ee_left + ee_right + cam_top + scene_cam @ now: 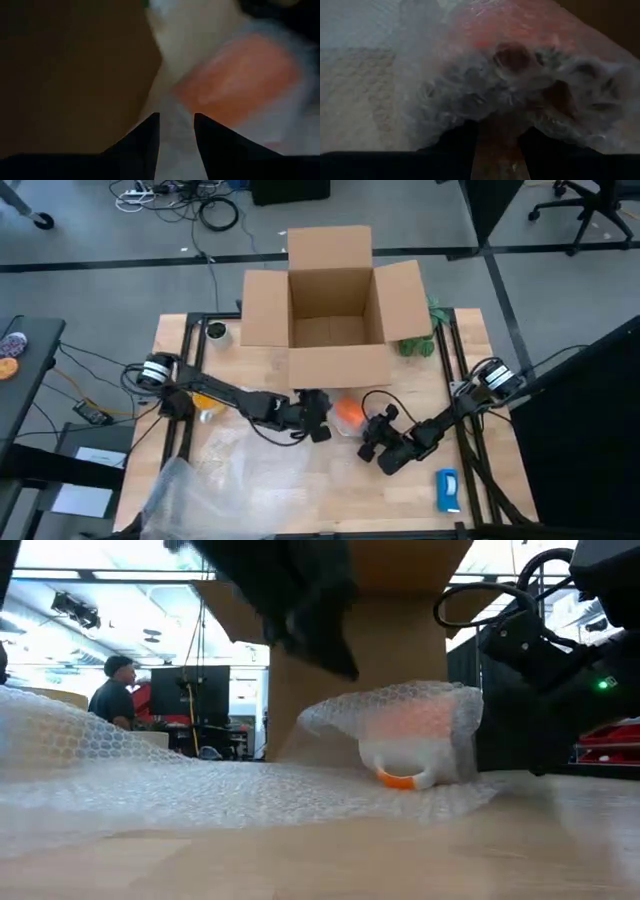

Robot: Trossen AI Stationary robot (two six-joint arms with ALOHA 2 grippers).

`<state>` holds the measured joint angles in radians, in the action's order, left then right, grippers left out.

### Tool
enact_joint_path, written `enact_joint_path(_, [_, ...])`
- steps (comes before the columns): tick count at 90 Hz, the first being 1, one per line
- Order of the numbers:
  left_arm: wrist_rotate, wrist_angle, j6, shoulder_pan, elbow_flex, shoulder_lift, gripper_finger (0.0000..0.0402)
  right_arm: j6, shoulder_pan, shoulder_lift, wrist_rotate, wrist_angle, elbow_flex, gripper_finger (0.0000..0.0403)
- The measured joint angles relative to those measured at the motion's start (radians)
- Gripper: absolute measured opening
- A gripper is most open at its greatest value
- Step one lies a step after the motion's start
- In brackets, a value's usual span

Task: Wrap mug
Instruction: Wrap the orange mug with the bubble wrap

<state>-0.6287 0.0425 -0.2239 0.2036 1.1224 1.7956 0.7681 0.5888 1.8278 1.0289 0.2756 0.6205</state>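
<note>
Your right claw (372, 436) is open beside the clear bubble wrap (200, 790) at the small orange mug's (348, 413) 4 o'clock, left claw (318, 420) slightly open at its 9: a tug rolls it out.

the light wooden counter (300, 480) carries an open brown cardboard box (335, 305) at the far middle, a clear bubble wrap sheet (215, 470) near left, the small orange mug (348, 412) at centre, and a flat blue-and-white object (447, 490) near right.

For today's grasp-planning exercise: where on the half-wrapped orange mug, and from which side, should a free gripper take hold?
Probably the mug body, across its rounded sides through the bubble wrap, coming from above. It lies on its side with its handle low toward the low camera, the cardboard box is close behind, and the left gripper and right gripper flank it.
</note>
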Motion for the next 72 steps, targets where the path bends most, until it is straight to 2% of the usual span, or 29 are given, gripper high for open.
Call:
enact_joint_path(9, [0.032,-0.179,-0.018,-0.023,-0.060,0.054,0.0108,-0.003,0.000,0.000,0.000,0.000,0.000,0.0118])
enact_joint_path(25, [0.019,-0.348,-0.020,-0.034,-0.087,0.150,0.0108,-0.030,-0.006,0.002,0.000,0.057,-0.001,0.0118])
enact_joint_path(41, [0.014,-0.392,-0.015,-0.035,-0.088,0.172,0.0108,-0.140,-0.048,0.002,-0.005,0.102,-0.001,0.0118])
enact_joint_path(53, [0.024,-0.390,-0.015,-0.035,-0.089,0.173,0.0108,-0.207,-0.078,0.002,0.045,0.098,-0.002,0.0118])
enact_joint_path(72, [0.029,-0.389,-0.015,-0.034,-0.089,0.175,0.0108,-0.241,-0.094,0.003,0.040,0.110,-0.003,0.0118])
